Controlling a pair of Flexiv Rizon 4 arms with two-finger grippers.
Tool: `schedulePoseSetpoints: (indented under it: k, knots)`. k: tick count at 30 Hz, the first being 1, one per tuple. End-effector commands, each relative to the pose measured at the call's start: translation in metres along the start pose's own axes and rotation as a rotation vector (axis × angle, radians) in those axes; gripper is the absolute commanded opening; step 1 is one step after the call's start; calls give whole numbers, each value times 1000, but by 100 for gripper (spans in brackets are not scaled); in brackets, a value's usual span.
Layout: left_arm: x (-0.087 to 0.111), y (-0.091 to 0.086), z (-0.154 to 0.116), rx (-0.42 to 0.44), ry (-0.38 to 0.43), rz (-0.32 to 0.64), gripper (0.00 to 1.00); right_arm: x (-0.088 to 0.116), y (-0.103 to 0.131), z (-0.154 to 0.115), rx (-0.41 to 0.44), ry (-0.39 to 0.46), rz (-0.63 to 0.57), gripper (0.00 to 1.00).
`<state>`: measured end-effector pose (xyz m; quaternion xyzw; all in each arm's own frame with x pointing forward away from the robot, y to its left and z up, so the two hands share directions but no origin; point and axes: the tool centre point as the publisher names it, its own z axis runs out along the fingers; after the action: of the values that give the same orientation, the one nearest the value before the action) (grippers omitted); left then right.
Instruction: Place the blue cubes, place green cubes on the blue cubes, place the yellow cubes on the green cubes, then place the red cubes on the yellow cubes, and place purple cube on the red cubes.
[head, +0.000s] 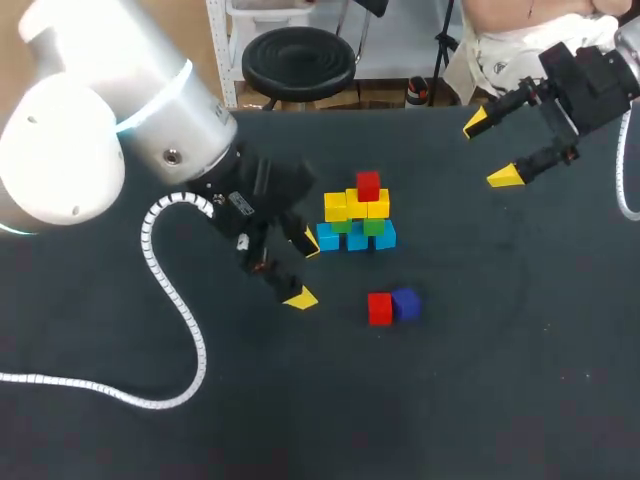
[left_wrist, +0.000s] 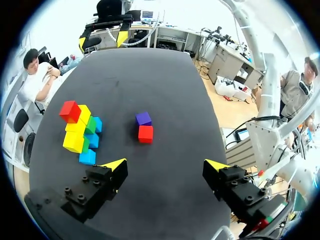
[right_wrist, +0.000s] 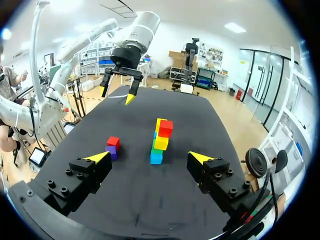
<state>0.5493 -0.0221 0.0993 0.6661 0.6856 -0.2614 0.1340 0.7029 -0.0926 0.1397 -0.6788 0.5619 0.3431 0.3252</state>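
A pyramid of cubes stands mid-table: blue cubes (head: 357, 238) at the base, green cubes (head: 374, 226) on them, yellow cubes (head: 336, 206) above, and one red cube (head: 368, 186) on top. A loose red cube (head: 380, 309) lies on the cloth in front of it, touching a purple cube (head: 405, 304). My left gripper (head: 306, 270) hangs open and empty just left of the pyramid; the loose red cube (left_wrist: 145, 134) and purple cube (left_wrist: 143, 118) lie ahead of it. My right gripper (head: 490, 149) is open and empty at the far right, with the pyramid (right_wrist: 161, 140) ahead of it.
The black table (head: 480, 380) has its far edge close behind my right gripper. My left arm's white cable (head: 190, 330) loops over the table's left half. In the right wrist view my left gripper (right_wrist: 117, 94) hangs beyond the cubes.
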Motion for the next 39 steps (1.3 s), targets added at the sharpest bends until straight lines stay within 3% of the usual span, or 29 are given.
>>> schedulePoseSetpoints:
  k: [1, 2, 4, 8, 11, 16, 18, 22, 30, 39]
  knots:
    - [-1, -15, 12, -109, 3, -24, 100, 0, 0, 0, 0, -1, -1, 100]
    - [-2, -22, 15, -158, 25, -20, 100, 0, 0, 0, 0, -1, -1, 100]
    - [-4, -36, 23, -181, -23, -37, 100, 0, 0, 0, 0, -1, -1, 100]
    - [-11, -61, 44, -154, -67, -32, 100, 0, 0, 0, 0, -1, -1, 100]
    - [-16, -69, 59, -137, -82, -21, 100, 0, 0, 0, 0, -1, -1, 100]
    - [-15, -55, 81, -90, -121, 6, 100, 0, 0, 0, 0, -1, -1, 100]
    - [-14, -45, 84, -57, -191, -19, 100, 0, 0, 0, 0, -1, -1, 100]
    - [-20, -31, 84, -68, -221, -37, 100, 0, 0, 0, 0, -1, -1, 100]
    - [-32, -13, 94, -65, -218, -13, 100, 0, 0, 0, 0, -1, -1, 100]
    - [-31, 0, 98, -96, -202, 0, 100, 0, 0, 0, 0, -1, -1, 100]
